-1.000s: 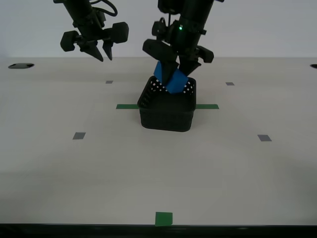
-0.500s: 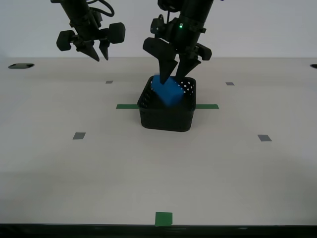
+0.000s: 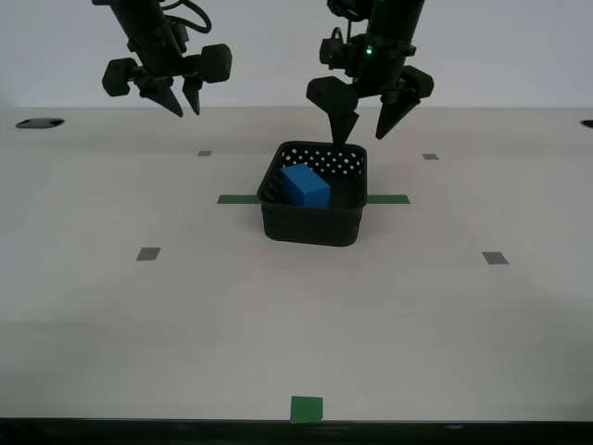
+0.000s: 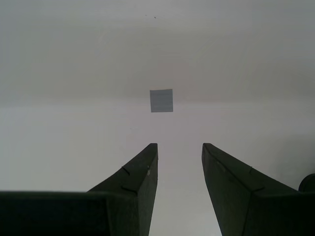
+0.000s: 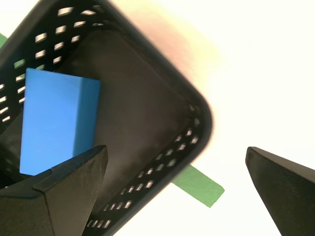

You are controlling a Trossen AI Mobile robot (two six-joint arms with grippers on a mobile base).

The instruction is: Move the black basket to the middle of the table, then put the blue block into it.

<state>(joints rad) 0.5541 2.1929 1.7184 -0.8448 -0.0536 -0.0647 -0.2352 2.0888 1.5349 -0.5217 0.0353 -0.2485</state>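
blue block (image 3: pixel 306 186) inside black basket (image 3: pixel 312 222)

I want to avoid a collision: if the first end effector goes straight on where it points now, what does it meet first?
Probably the black basket: my first end effector, open, hangs above its far rim, so rim or floor, likely beside the blue block.

A broad off-white desk (image 3: pixel 296 324) fills the exterior view under flat, even light, backed by a plain pale wall (image 3: pixel 519 56) that meets its far edge. A green tape strip (image 3: pixel 239 198) runs across the desk's middle, and a green square (image 3: pixel 307 409) sits at the near edge, straight in front of the strip. Small grey squares (image 3: pixel 147 253) dot the surface on both sides of the strip, nearer and farther. A dark hole (image 3: pixel 39 122) marks the far corner at the exterior view's left. Soft shadows lie faint on the surface.
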